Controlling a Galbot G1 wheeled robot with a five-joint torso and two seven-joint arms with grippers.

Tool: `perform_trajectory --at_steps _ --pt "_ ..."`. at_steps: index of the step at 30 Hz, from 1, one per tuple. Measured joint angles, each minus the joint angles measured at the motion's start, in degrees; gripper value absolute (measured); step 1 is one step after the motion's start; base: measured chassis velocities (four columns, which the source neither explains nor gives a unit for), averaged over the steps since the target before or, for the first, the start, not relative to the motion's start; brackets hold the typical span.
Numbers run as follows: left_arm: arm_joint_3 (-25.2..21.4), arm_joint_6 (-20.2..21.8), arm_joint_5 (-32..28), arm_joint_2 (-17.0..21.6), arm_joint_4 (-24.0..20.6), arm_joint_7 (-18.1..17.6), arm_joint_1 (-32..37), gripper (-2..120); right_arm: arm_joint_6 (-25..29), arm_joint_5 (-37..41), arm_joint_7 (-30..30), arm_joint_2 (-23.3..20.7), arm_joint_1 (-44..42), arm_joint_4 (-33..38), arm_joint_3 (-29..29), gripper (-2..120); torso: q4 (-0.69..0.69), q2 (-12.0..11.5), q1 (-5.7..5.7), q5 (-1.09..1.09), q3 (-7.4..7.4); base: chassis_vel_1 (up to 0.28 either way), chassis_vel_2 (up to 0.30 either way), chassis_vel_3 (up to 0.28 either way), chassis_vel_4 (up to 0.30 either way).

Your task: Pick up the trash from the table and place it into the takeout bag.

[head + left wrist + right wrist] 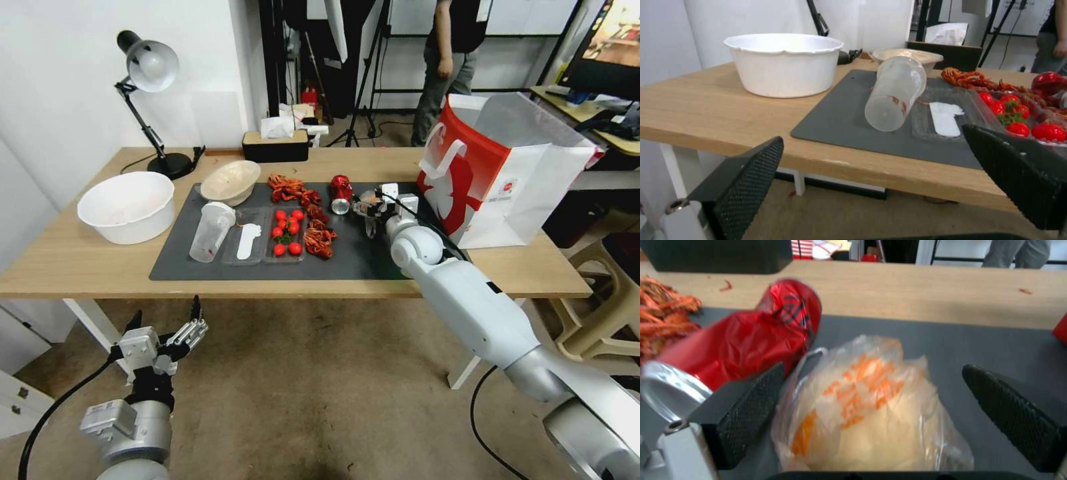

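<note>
My right gripper (369, 212) is out over the dark mat (360, 263) on the table (80, 260). It stands open astride the clear plastic bag with orange contents (867, 413), one pad (751, 406) on each side. The crushed red can (341, 192) lies right beside that bag (751, 336). The takeout bag (507, 167) stands upright and open at the table's right end. A clear plastic cup (211, 231) lies on its side on the mat's left part (896, 93), with the beige bowl (231, 181) behind it. My left gripper (167, 320) is held open in front of the table's front edge.
A large white basin (127, 205) sits at the table's left, a desk lamp (150, 67) and a tissue box (275, 143) at the back. A clear tray of tomatoes (285, 233) and crayfish shells (293, 190) lie mid-mat. A beige chair (600, 293) stands to the right.
</note>
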Motion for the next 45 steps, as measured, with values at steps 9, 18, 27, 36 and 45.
perform_trajectory --at_steps 9,18,27,36,45 --pt "-0.2 0.0 -0.6 0.7 0.5 -0.3 -0.5 100 -2.3 -0.7 -0.9 1.1 0.3 -2.3 0.0 96 0.00 0.0 0.00 0.00 -0.01 0.000 0.000 0.000 0.000" --pt "0.0 -0.9 -0.4 0.7 1.2 -1.4 -0.6 100 -4.5 0.0 -0.8 1.0 -0.7 -2.2 0.6 64 0.00 0.0 0.00 0.00 -0.01 0.000 0.000 0.000 0.000" --pt "0.0 -1.0 -0.4 0.7 1.0 -1.7 -0.6 100 -0.7 -1.2 -1.0 -0.8 -2.5 2.7 1.8 32 0.00 0.0 0.00 0.01 -0.01 0.000 0.000 0.000 0.000" --pt "0.1 -1.1 -0.1 0.5 0.7 -2.0 -0.6 100 0.7 -3.1 -0.2 -11.3 -5.0 22.0 7.8 10 -0.01 0.0 -0.01 0.01 -0.01 0.000 0.000 0.000 0.000" --pt "0.6 -1.3 0.4 0.4 0.4 -2.1 -0.4 100 -8.7 2.5 8.1 -24.9 1.4 30.1 15.6 9 -0.02 0.0 -0.02 0.03 -0.01 0.000 0.000 0.000 0.000"
